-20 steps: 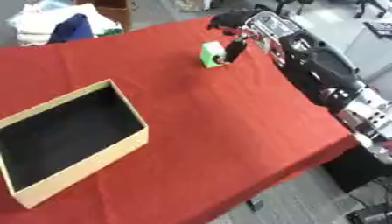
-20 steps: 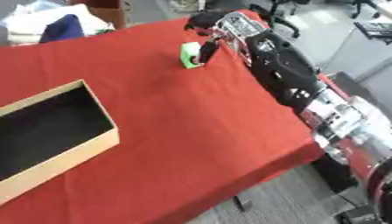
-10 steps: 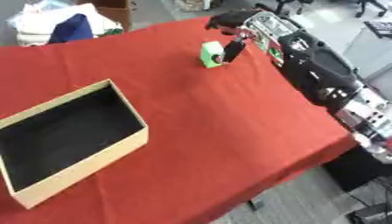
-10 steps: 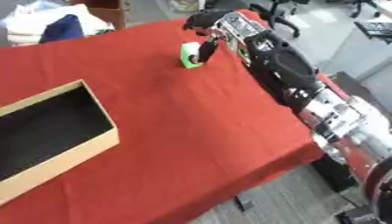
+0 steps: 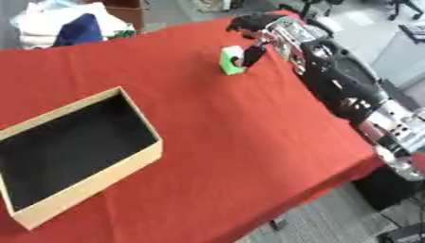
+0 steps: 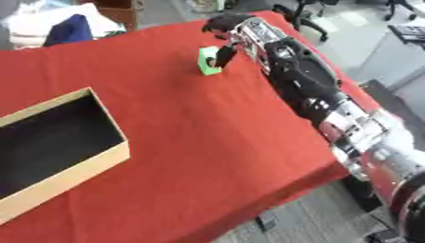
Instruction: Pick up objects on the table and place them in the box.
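Right hand (image 5: 252,35): extended to the far side of the table, arm entering from the right. Its thumb hangs down against the right face of the green block (image 5: 230,60); the rest of the hand lies to the right of the block and beyond it. Whether a finger bears on the far face cannot be told from either view, so the fingers' state is recorded as undetermined: the thumb touches the block, but a closed grasp is not confirmed.

Green block: standing on the red tablecloth (image 5: 216,137), far beyond the box (image 5: 96,185) and off to the box's right. It appears slightly taller than wide, upright, with a white patch on top.

Box: open, dark inside, nothing visible in it, well apart from the block.

Left hand: not seen in either view.

Assessment: the block lies on the near side of the right hand's fingers, on the box's side of them. The right hand is the only one placed to take it; the carry would then run from the block back toward the box.
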Controlling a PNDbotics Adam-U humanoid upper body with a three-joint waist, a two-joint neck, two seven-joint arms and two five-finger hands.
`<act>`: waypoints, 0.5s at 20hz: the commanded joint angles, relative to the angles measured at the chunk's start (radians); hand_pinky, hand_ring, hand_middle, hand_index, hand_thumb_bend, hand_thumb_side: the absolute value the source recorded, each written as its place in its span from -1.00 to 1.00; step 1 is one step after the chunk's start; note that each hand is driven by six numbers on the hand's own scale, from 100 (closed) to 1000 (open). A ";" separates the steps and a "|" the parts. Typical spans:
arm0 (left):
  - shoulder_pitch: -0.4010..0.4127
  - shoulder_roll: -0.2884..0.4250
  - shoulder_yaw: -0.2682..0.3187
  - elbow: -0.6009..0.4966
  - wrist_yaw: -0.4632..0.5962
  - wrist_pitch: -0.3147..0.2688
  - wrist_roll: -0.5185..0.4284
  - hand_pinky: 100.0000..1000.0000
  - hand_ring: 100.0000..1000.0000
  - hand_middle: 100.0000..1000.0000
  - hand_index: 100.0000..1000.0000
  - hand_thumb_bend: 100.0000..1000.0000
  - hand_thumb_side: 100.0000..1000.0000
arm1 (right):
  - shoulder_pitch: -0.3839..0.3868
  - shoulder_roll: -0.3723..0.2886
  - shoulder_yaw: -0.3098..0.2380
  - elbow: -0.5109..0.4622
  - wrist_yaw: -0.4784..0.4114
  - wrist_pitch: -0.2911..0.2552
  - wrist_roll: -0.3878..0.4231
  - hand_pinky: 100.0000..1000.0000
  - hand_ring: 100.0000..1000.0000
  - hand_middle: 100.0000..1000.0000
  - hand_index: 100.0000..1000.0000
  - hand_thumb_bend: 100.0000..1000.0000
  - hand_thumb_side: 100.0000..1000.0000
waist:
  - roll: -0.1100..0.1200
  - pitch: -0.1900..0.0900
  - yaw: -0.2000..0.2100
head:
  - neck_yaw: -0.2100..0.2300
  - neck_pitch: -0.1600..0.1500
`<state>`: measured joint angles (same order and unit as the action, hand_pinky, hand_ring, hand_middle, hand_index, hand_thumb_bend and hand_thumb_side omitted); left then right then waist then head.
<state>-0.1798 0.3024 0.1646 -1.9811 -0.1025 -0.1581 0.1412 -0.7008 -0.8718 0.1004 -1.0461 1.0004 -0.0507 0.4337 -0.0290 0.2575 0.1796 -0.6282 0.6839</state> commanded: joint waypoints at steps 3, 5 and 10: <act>-0.013 0.008 0.004 -0.019 0.004 -0.003 -0.004 0.30 0.19 0.12 0.48 -1.00 0.19 | -0.030 -0.022 -0.037 0.044 0.004 0.020 -0.036 0.65 0.76 1.00 1.00 -0.83 -0.27 | 0.003 -0.008 0.005 | -0.008 -0.018; -0.015 0.006 0.002 -0.019 0.005 -0.003 -0.005 0.30 0.19 0.12 0.48 -1.00 0.19 | -0.035 -0.018 -0.047 0.062 0.001 0.028 -0.047 0.64 0.76 1.00 1.00 -0.87 -0.30 | 0.004 -0.005 0.007 | -0.009 -0.020; -0.015 0.004 0.003 -0.019 0.005 -0.004 -0.005 0.30 0.19 0.12 0.48 -1.00 0.19 | -0.037 -0.011 -0.057 0.096 -0.011 0.037 -0.063 0.63 0.75 1.00 1.00 -0.92 -0.33 | 0.006 -0.001 0.010 | -0.010 -0.023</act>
<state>-0.1855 0.2967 0.1645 -1.9811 -0.1010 -0.1604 0.1386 -0.7218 -0.8565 0.0562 -0.9560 0.9982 -0.0168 0.3774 -0.0256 0.2707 0.1904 -0.6353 0.6747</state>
